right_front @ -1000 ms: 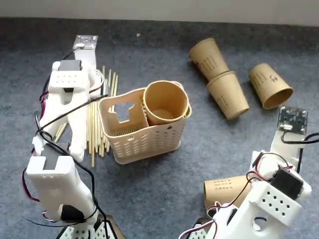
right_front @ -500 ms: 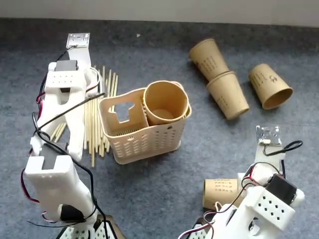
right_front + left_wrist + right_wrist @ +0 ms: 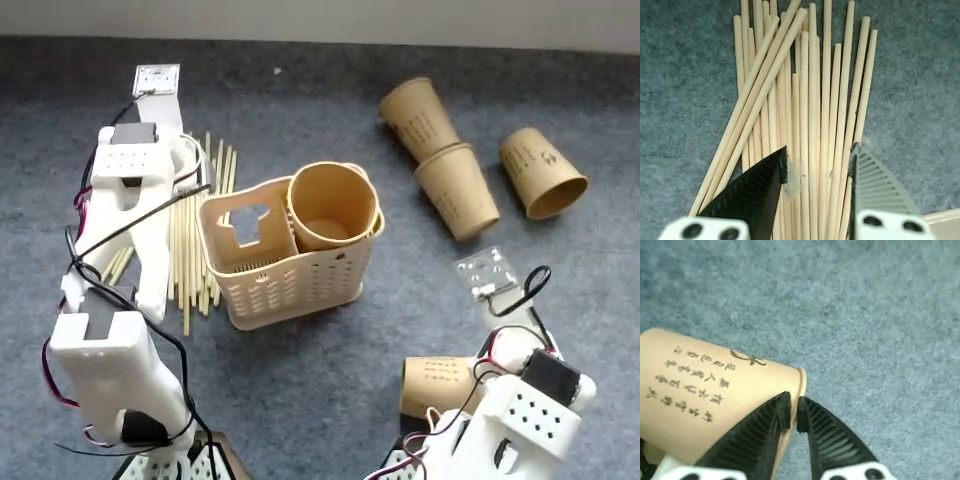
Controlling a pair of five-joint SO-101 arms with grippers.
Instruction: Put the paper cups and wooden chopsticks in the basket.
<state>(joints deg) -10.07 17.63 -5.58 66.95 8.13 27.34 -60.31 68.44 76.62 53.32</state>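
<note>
Grey carpeted tabletop [image 3: 300, 385] is lying under both of your arms, and near its middle the cream perforated plastic basket [image 3: 285, 275] is standing upright. An upright tan paper cup [image 3: 333, 205] is already sitting mouth-up in the basket compartment farther from the chopsticks. Beyond the basket, two tan paper cups [image 3: 440, 155] are lying on their sides end to end and touching, with a third loose tan paper cup [image 3: 542, 172] lying just beside them. A printed tan paper cup [image 3: 705, 390] is lying on its side close to your right arm's base, well apart from the basket. Your right gripper [image 3: 792, 400] is pinching that cup's rim, jaws nearly together. The bundle of pale wooden chopsticks [image 3: 805, 90] is lying flat on the carpet right beside the basket. Your left gripper [image 3: 820, 150] is hanging over it with jaws spread, straddling several sticks.
</note>
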